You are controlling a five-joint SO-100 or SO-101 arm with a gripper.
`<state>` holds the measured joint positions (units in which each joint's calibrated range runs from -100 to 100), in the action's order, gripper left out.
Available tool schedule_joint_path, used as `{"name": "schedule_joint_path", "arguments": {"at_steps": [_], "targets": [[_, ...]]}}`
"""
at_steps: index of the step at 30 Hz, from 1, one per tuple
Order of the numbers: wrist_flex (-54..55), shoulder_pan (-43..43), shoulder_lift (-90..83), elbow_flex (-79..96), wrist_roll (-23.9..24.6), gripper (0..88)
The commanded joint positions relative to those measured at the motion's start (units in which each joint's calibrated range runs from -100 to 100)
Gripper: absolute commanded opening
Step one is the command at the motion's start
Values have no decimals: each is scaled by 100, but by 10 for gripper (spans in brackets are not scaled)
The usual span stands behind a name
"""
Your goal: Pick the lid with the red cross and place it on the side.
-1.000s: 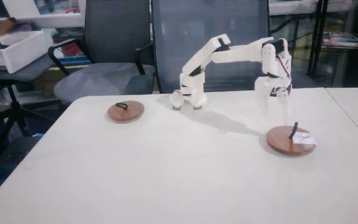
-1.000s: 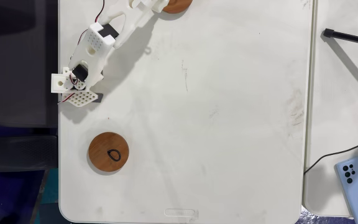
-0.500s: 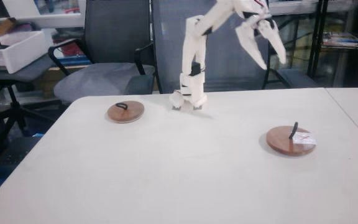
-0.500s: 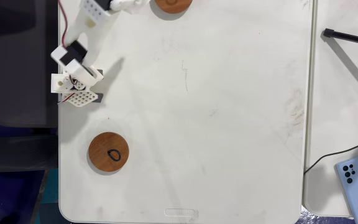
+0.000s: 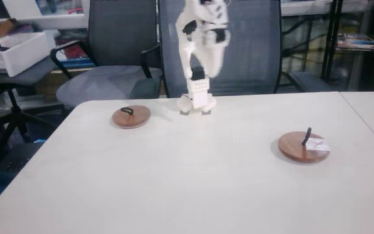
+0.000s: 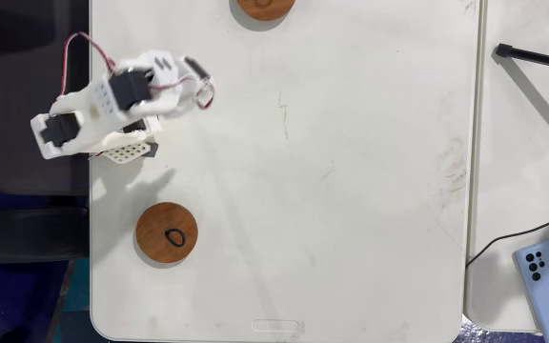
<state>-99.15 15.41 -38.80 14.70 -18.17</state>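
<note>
The lid with the red cross [image 5: 303, 146] lies flat on the bench [image 5: 193, 182] at right of a fixed view; in the top-down fixed view it is cut off by the upper edge [image 6: 264, 9]. The pincer [image 6: 201, 92] is folded back above the arm's base, blurred; I cannot tell its opening. The plain lid [image 6: 166, 233] sits lower left.

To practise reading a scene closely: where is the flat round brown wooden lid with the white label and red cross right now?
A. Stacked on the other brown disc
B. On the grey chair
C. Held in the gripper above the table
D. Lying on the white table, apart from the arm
D: the flat round brown wooden lid with the white label lies on the white table, far from the folded-up white arm.
</note>
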Motion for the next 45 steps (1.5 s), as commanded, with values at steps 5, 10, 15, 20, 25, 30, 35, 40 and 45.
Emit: {"name": "schedule_joint_path", "arguments": {"at_steps": [5, 10, 15, 20, 25, 30, 35, 40, 45], "targets": [[1659, -1271, -2856, 2393, -496, 10], [2651, -1301, -4927, 5058, -501, 9], [2771, -1316, -6120, 6871, -506, 9], [3036, -1323, -6120, 7497, -491, 12], [3053, -1331, -6120, 7986, -496, 17], [3036, -1338, -6120, 7995, -486, 16], [3036, -1323, -6120, 7995, -540, 13], [3044, -1338, -6120, 8004, -545, 14], [3044, -1338, -6120, 8004, -545, 14]]}}
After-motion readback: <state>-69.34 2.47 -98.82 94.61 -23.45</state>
